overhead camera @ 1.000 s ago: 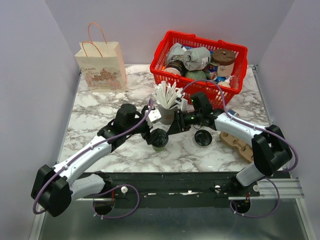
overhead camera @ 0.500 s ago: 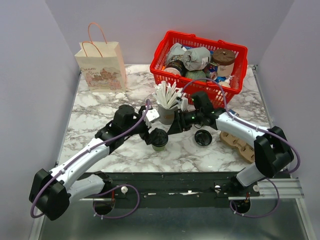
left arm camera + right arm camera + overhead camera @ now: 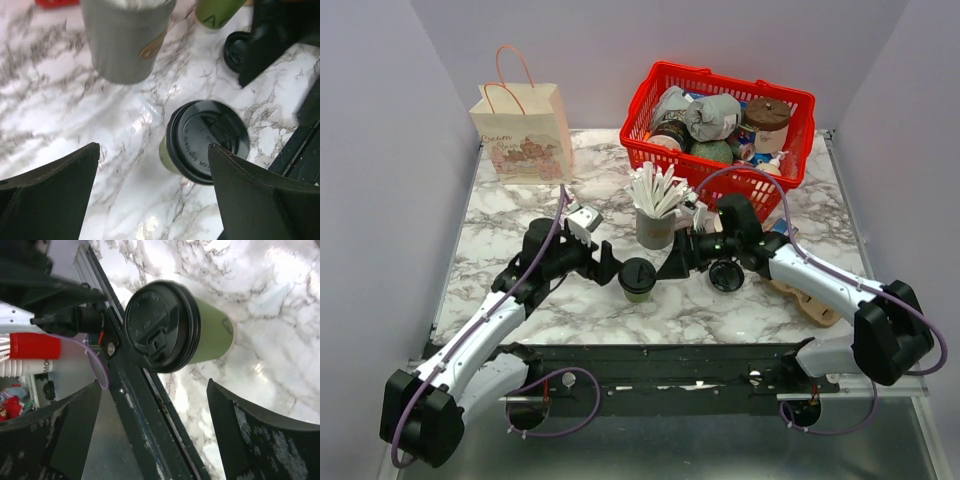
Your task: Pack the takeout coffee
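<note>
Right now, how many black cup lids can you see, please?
2: one on the takeout coffee, one loose lid on the table nearby; the red basket may hide more.

Walls: pale lilac panels [image 3: 590, 40] are enclosing the top and sides of the frame.
Table: grey-veined white marble top [image 3: 492, 215] is reflecting bright light at centre.

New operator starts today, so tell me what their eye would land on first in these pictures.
The red basket, crammed with clutter at the back right, stands out first. Next, in the middle, the takeout coffee stands upright with its black lid on, flanked by the open left end effector and the open right end effector. A paper bag stands at the back left.
</note>
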